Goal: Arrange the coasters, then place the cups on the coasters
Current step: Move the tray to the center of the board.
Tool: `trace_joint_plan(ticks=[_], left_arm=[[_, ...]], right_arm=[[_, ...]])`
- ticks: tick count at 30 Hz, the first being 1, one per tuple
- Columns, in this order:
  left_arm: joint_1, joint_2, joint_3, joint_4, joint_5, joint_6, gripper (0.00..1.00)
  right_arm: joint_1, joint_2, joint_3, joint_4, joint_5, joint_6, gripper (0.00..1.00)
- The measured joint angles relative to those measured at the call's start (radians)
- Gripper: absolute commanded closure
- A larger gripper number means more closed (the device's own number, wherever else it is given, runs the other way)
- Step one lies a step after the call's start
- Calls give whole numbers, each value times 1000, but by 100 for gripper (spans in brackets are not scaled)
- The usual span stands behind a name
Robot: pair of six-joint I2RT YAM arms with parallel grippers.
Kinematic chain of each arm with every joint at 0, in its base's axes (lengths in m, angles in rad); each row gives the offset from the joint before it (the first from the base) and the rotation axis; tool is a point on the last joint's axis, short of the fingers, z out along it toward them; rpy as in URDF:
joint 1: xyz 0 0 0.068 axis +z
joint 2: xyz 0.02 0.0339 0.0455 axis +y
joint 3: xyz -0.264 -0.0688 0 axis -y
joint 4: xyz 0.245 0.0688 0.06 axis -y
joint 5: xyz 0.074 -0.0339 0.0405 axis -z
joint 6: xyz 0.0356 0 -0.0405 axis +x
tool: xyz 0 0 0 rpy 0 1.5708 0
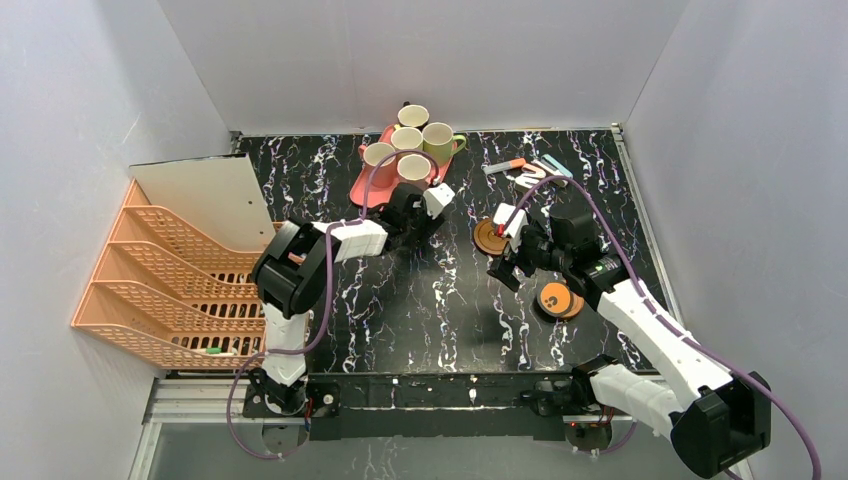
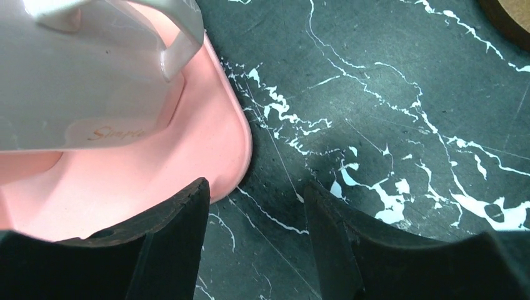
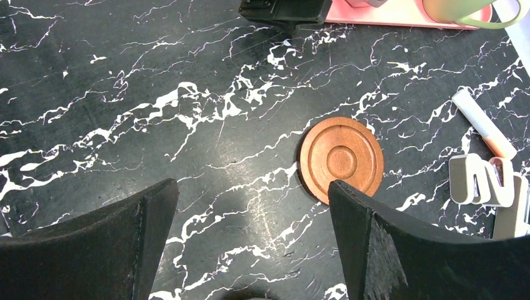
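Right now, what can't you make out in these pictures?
- Coaster stack, top view: seen from above, so how many it holds is hidden.
- Mug, left wrist view: cut off by the top and left edges, blurred.
- Left gripper, left wrist view: the tray rim runs under it; touching or not, unclear.
- Green speck in the rack, top view: too small to name.

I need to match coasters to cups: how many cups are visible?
5, all grouped at the pink tray at the back: rearmost cup, middle cup, right cup, left cup, nearest cup. None seems hidden.
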Motion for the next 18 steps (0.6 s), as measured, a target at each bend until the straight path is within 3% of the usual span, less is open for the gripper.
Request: trace_joint_plan(ticks=[2, 5, 12, 18], left_arm=[[0, 8, 8, 7, -2, 6, 47], [0, 27, 34, 2, -1, 11, 63], [-2, 87, 101, 1, -14, 24, 73], [-6, 90, 89, 26, -58, 34, 88]], right_arm=[[0, 2, 0, 0, 0, 0, 1], [1, 4, 0, 0, 0, -1, 1], [6, 6, 0, 0, 0, -3, 1], [6, 6, 0, 0, 0, -4, 1]])
